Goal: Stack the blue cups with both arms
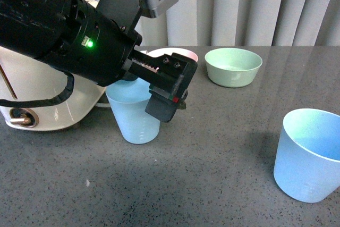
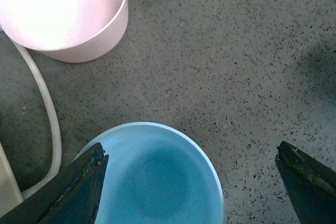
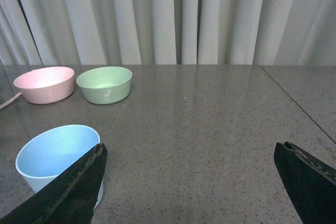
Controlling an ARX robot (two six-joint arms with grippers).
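One blue cup point(image 1: 135, 118) stands upright under my left gripper point(image 1: 167, 86), which hangs open just above its rim. In the left wrist view this cup point(image 2: 157, 182) lies partly between the spread fingers of the left gripper point(image 2: 190, 153), closer to one finger, and nothing is held. A second blue cup point(image 1: 311, 155) stands upright at the near right of the table. The right wrist view shows a blue cup point(image 3: 52, 156) beside one finger of my open right gripper point(image 3: 189, 150), outside the jaws. The right arm is out of the front view.
A pink bowl point(image 1: 180, 53) sits behind the left gripper, partly hidden, and a green bowl point(image 1: 234, 66) stands further right at the back. A white appliance point(image 1: 48, 97) with a cord point(image 2: 44, 103) stands at the left. Curtains close off the back.
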